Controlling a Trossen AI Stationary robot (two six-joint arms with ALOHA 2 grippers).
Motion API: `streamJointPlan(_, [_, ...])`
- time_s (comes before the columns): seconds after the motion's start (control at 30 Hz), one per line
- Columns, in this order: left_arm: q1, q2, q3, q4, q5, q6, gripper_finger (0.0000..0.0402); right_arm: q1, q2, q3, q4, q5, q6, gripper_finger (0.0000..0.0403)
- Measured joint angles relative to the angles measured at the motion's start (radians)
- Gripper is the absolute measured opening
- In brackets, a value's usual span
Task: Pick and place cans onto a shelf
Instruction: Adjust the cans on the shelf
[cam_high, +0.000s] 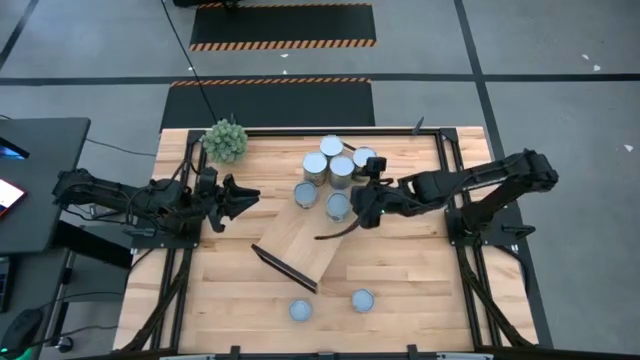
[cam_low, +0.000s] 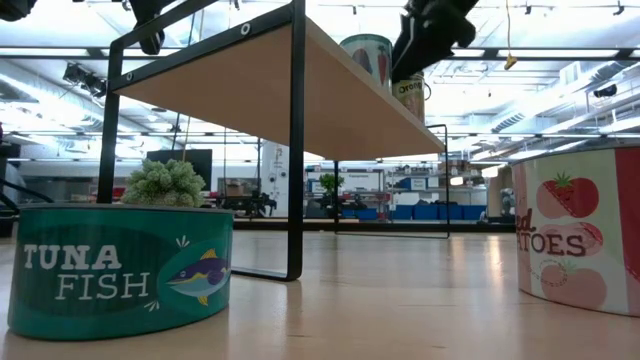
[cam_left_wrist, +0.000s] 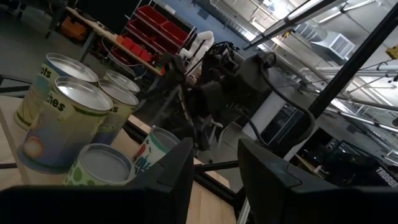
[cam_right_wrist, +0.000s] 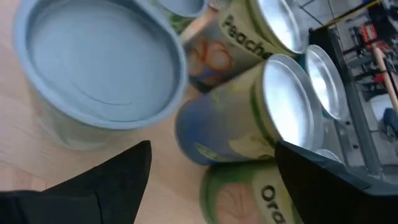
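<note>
The shelf (cam_high: 300, 250) is a light-wood board on a dark frame, lying slantwise at the table's middle; the low view shows its underside (cam_low: 300, 95). Two cans (cam_high: 304, 193) (cam_high: 338, 206) stand at its far end. Several more cans (cam_high: 335, 160) cluster just behind them on the shelf. Two cans (cam_high: 300, 310) (cam_high: 362, 300) rest on their bases near the table's front edge. My right gripper (cam_high: 362, 208) (cam_right_wrist: 211, 183) hangs open beside the right can on the shelf (cam_right_wrist: 99, 62), tilted down, with nothing between its fingers. My left gripper (cam_high: 250, 193) (cam_left_wrist: 214, 180) waits open to the left of the shelf.
A green bushy plant (cam_high: 225, 140) stands at the table's far left. The low view shows the teal tuna can (cam_low: 120, 270) and a tomato can (cam_low: 580, 240) close up at the front. Bare tabletop (cam_high: 410, 270) lies to the right of the shelf.
</note>
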Motion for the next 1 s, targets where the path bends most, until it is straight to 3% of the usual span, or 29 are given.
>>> streamJointPlan(0.43, [-0.001, 0.0, 0.0, -0.001, 0.006, -0.011, 0.0133, 0.126, -0.027, 0.019, -0.037, 0.004, 0.109, 0.0349])
streamJointPlan(0.57, [0.003, 0.027, 0.009, -0.032, -0.063, -0.019, 0.0133, 0.158, -0.027, 0.019, -0.037, 0.003, 0.149, 0.0349])
streamJointPlan(0.7, [0.054, 0.088, 0.072, -0.125, -0.126, 0.0, 0.0133, 0.143, -0.025, 0.019, -0.034, 0.002, 0.156, 0.0349])
streamJointPlan(1.0, [0.167, 0.213, 0.259, -0.345, -0.128, 0.093, 0.0133, 0.065, 0.0, 0.018, 0.056, -0.018, 0.017, 0.0349])
